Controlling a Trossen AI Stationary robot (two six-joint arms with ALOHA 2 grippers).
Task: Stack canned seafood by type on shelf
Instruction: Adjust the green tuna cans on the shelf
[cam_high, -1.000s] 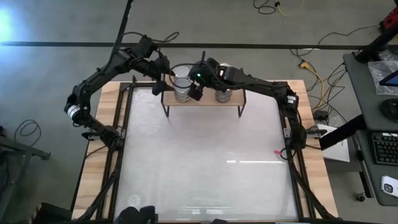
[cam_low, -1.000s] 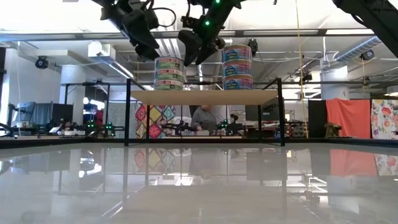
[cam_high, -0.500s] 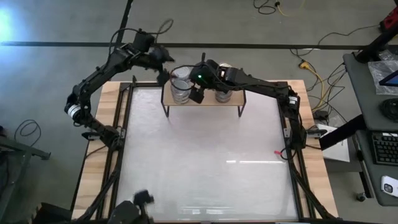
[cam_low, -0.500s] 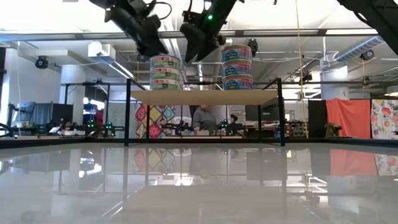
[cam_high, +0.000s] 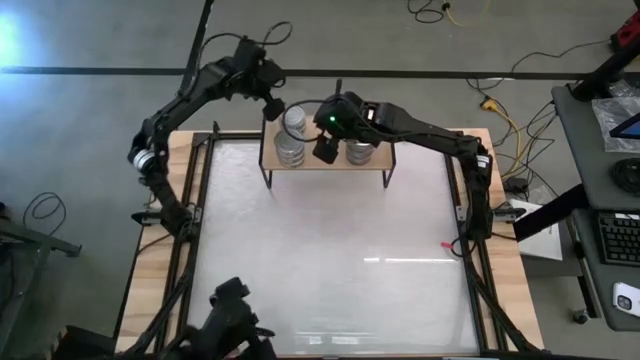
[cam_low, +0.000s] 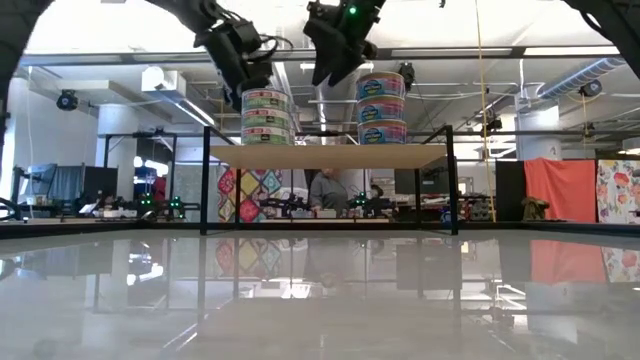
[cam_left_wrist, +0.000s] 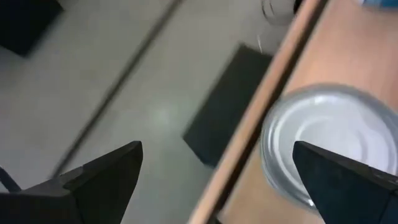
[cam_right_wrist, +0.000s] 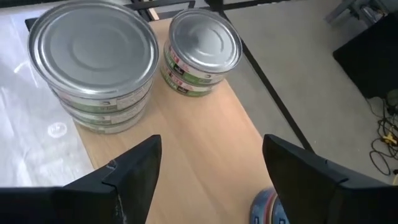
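The shelf (cam_high: 330, 166) stands at the table's far edge. On its left part are two stacks of silver-topped, green-labelled cans, one taller (cam_right_wrist: 93, 62) and one lower (cam_right_wrist: 202, 53). A stack of blue-labelled cans (cam_low: 381, 105) stands on its right part. My left gripper (cam_high: 272, 105) hangs open above the shelf's far left corner, beside a silver can top (cam_left_wrist: 323, 143). My right gripper (cam_high: 325, 150) hovers open above the shelf's middle (cam_right_wrist: 199, 143), between the green and blue stacks. Neither gripper has anything between its fingers.
The shelf's black legs (cam_low: 205, 190) stand on the glossy white table top (cam_high: 330, 260), which has wooden borders and black rails along its left and right edges. A dark shape (cam_high: 232, 320) shows at the near edge. Beyond the table are the room's racks and a seated person (cam_low: 322, 190).
My left arm has swung toward the far edge and the right, bringing its gripper closer to the shelf's far left corner, and the wrist has turned. My right gripper has risen a little and drifted toward the right. Both have stayed open.
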